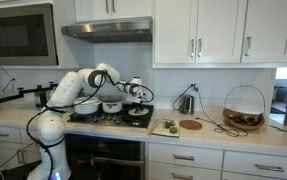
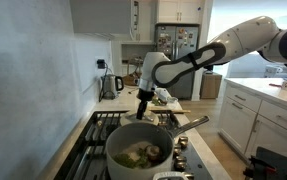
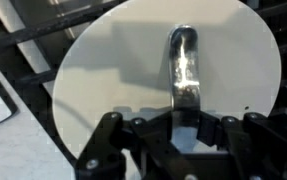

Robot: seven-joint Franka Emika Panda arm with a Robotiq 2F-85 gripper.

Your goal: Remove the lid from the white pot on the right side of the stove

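Observation:
In the wrist view the round pale lid [image 3: 113, 70] fills the frame, with a shiny metal handle at its centre. My gripper [image 3: 183, 105] is shut on that handle from above. Dark stove grates [image 3: 23, 45] show past the lid's edge. In an exterior view my gripper [image 1: 135, 92] hangs over the right part of the black stove [image 1: 108, 121], next to a small white pot [image 1: 112, 105]. In an exterior view my gripper [image 2: 143, 100] points down behind a big pot. The lid rests flat on the stove grate, not on a pot.
A larger white pot [image 1: 87, 105] stands left of the small one and the lid is [image 1: 139, 114] at the stove's right. A grey pot with food [image 2: 138, 150] fills the foreground. A cutting board [image 1: 190, 125], kettle [image 1: 186, 103] and basket [image 1: 244, 108] stand on the counter.

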